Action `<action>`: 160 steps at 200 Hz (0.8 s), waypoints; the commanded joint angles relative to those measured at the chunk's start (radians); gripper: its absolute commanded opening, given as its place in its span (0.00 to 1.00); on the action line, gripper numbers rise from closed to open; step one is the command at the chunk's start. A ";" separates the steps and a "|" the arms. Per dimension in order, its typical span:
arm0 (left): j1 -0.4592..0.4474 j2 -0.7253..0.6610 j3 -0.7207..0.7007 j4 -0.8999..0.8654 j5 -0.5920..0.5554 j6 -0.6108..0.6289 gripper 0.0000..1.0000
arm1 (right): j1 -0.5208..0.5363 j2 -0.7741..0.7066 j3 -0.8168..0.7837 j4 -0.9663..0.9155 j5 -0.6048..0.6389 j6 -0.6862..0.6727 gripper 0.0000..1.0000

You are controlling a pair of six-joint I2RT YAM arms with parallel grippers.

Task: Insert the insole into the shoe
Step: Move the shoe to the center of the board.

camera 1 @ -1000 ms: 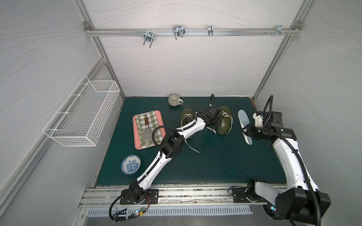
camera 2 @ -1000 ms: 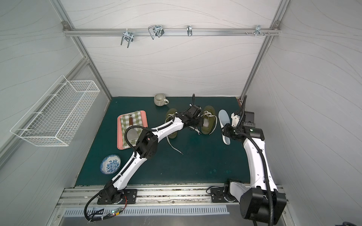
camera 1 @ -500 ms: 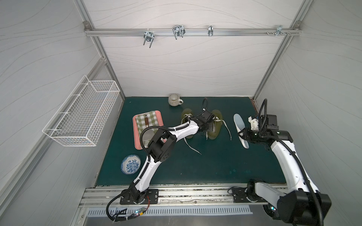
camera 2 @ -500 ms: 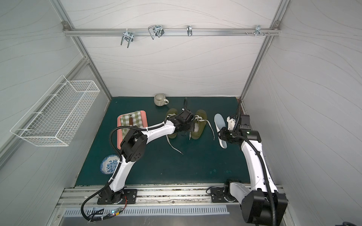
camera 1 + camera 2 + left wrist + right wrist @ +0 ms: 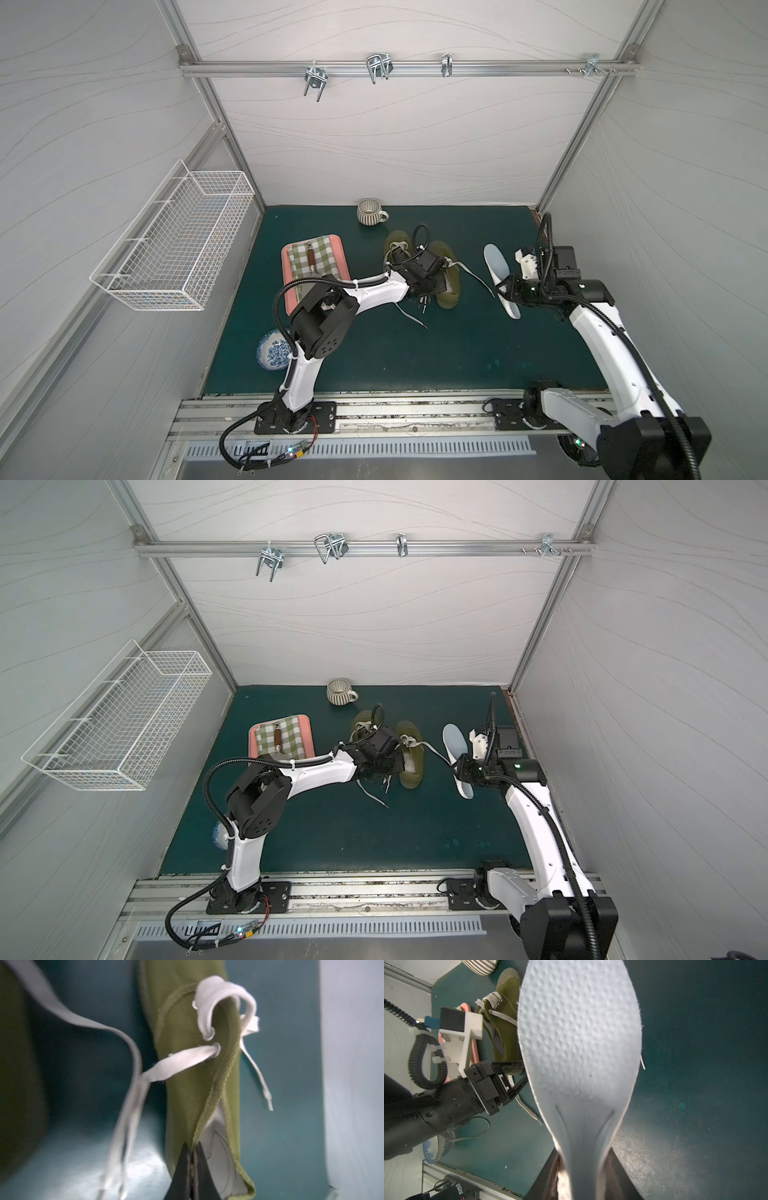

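Left gripper [image 5: 192, 1151], clenched on the shoe [image 5: 446, 270] collar, has dragged it toward 8 o'clock. Right gripper [image 5: 508, 289], grasping the insole [image 5: 495, 266], followed. The insole is held at the shoe's 3 o'clock, apart. Insertion not begun.

striped mug [image 5: 371, 212], pink tray [image 5: 285, 270] with checked cloth [image 5: 328, 262], blue bowl [image 5: 272, 353], wire basket [image 5: 174, 249]

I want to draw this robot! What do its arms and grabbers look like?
The left arm and right arm have white shells with black joints. Black ribbed cables loop beside them. The left gripper and right gripper are black with tapering fingers.
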 commanded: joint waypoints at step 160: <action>-0.050 0.204 0.751 -0.756 0.064 0.904 0.28 | -0.040 0.004 -0.006 -0.011 -0.009 -0.033 0.33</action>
